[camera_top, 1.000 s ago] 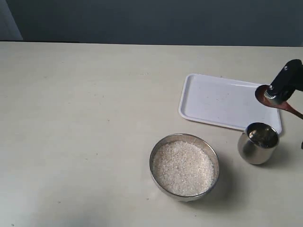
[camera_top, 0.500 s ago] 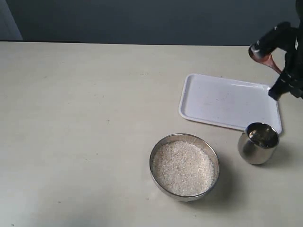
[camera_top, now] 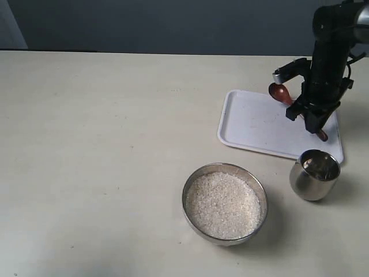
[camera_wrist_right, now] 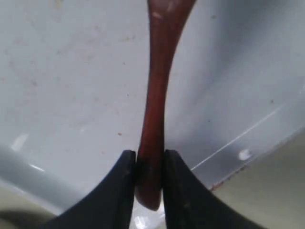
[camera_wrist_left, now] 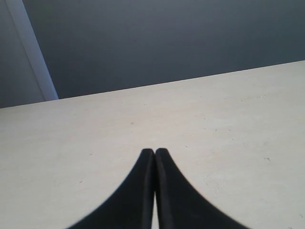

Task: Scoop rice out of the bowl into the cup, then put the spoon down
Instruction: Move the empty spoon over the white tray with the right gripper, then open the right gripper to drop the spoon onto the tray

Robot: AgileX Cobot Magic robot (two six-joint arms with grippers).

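Right gripper (camera_wrist_right: 149,156) jaws narrow, pinching spoon (camera_wrist_right: 157,95) right at the handle tail. Spoon's long axis: head far-left, tail near-right, low over white tray (camera_top: 251,124); contact with tray not clear. Cup (camera_top: 314,176) sits just near of the jaws, bowl (camera_top: 185,199) of rice (camera_top: 223,205) further near-left. Cup fill unreadable, but spoon lowered toward the tray: set-down, not scoop. Left gripper (camera_wrist_left: 155,152) jaws pressed together, empty, over bare table (camera_wrist_left: 71,143), outside exterior view. Right arm owns this.
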